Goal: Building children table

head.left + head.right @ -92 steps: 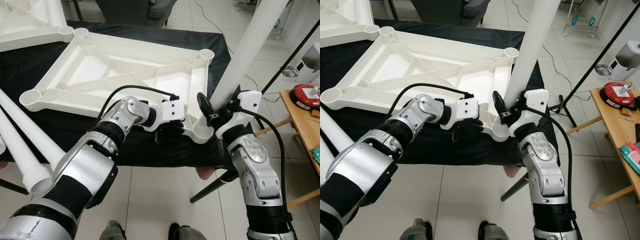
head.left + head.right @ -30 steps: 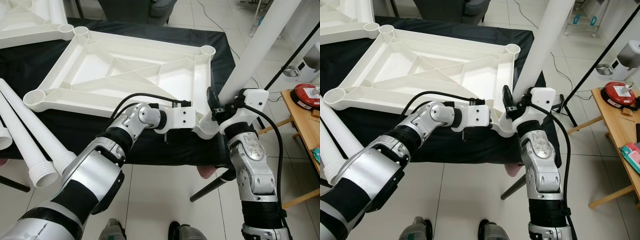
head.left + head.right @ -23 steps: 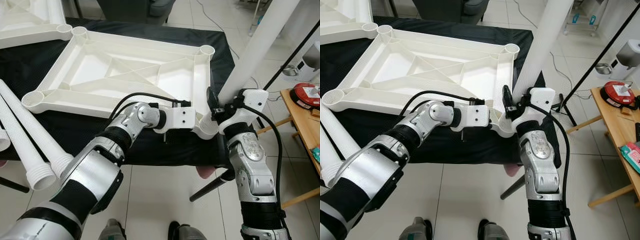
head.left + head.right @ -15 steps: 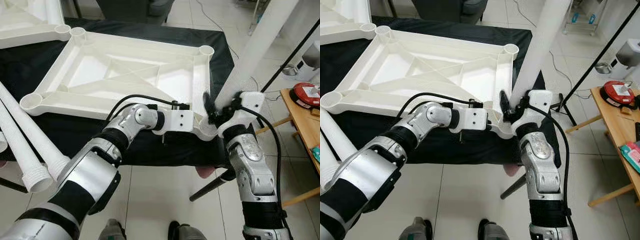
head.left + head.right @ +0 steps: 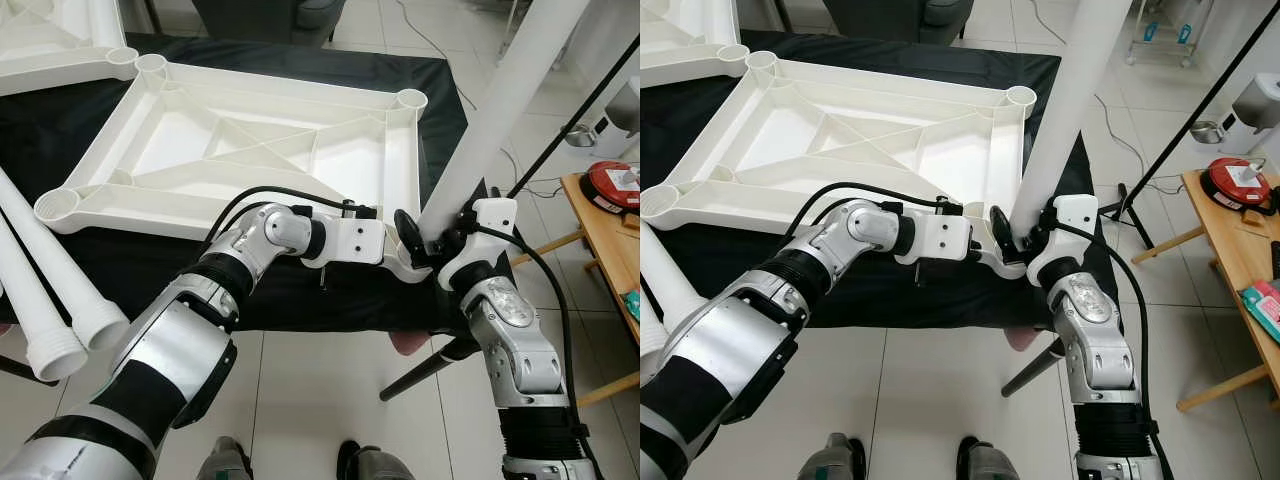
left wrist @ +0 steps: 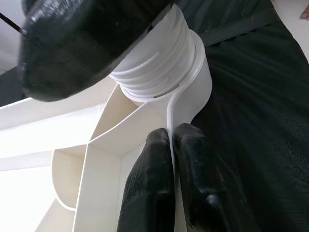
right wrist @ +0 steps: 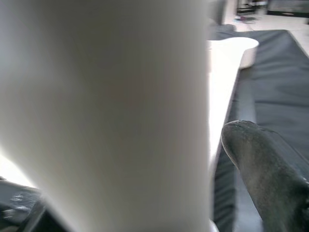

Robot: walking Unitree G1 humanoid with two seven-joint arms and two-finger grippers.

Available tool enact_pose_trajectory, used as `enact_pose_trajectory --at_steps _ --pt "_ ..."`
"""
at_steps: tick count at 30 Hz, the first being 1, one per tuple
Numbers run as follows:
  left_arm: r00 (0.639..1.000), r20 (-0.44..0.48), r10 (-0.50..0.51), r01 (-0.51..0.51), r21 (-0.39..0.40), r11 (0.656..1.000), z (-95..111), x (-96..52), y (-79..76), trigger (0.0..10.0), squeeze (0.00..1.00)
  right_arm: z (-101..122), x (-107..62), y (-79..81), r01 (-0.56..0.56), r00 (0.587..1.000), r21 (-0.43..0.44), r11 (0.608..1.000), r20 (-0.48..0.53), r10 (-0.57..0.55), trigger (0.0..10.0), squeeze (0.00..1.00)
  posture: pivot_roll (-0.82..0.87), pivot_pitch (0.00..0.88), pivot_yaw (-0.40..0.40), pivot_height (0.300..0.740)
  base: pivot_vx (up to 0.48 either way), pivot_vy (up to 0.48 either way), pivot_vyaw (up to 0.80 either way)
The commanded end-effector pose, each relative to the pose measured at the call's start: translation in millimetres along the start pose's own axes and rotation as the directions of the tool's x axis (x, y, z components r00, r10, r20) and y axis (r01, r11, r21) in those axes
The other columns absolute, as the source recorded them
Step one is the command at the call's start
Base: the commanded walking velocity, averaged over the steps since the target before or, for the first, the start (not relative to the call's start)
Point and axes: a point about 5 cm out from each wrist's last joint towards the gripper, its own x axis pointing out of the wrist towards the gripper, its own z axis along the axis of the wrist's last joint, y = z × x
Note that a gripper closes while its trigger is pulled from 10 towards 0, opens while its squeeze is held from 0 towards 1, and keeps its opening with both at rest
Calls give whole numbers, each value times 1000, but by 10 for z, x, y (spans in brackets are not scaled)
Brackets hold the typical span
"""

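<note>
White tiled floor [image 5: 300, 400], wooden side table [image 5: 605, 235]

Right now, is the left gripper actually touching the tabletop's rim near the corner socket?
Touching. The left wrist view shows the left gripper with both black fingers pressed against the thin white rim wall of the tabletop, one on each side, just below the threaded leg.

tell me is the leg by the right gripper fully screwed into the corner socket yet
Not fully. The left wrist view shows the table leg's thread rings exposed above the corner socket. The right gripper is open around the leg, leaning.
</note>
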Motion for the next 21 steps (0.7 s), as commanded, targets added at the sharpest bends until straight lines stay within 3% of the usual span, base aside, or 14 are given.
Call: enact_pose_trajectory --at_steps 1,4,6,7,11,16,18,19,21 --pt "997 4 -79 79 -43 996 -70 54 -177 0 0 58 60 123 -108 994 -20 994 7 108 10000 0 103 164 -6 740 0 0 0" --pt "996 8 -84 85 -43 995 -68 52 -178 0 0 100 61 123 -171 985 -47 984 4 171 10000 0 103 164 -7 740 0 0 0" --pt "996 15 -91 91 -40 995 -58 48 -173 0 0 161 14 96 -328 945 -95 940 -37 325 10000 0 104 165 -6 740 0 0 0" --pt "996 15 -91 91 -40 995 -58 48 -173 0 0 161 14 96 -328 945 -95 940 -37 325 10000 0 104 165 -6 740 0 0 0" --pt "995 23 -95 95 -27 995 -38 44 -155 0 0 128 -44 17 -494 867 -99 864 -130 481 10000 0 98 165 0 740 0 0 0" --pt "995 23 -97 98 -12 995 -30 43 -151 0 0 127 20 -58 -501 861 -91 860 -145 487 10000 0 97 165 2 740 0 0 0" --pt "994 21 -104 104 7 995 -26 48 -163 0 0 96 149 -130 -465 880 -101 880 -168 445 10000 0 97 165 2 740 0 0 0" --pt "994 20 -104 104 13 994 -28 45 -165 0 0 61 188 -144 -446 887 -96 890 -183 424 6000 0 104 166 -2 740 0 0 0" --pt "994 19 -104 103 16 995 -30 42 -165 0 0 37 207 -149 -435 890 -92 896 -193 412 6000 0 104 166 -2 740 0 0 0"
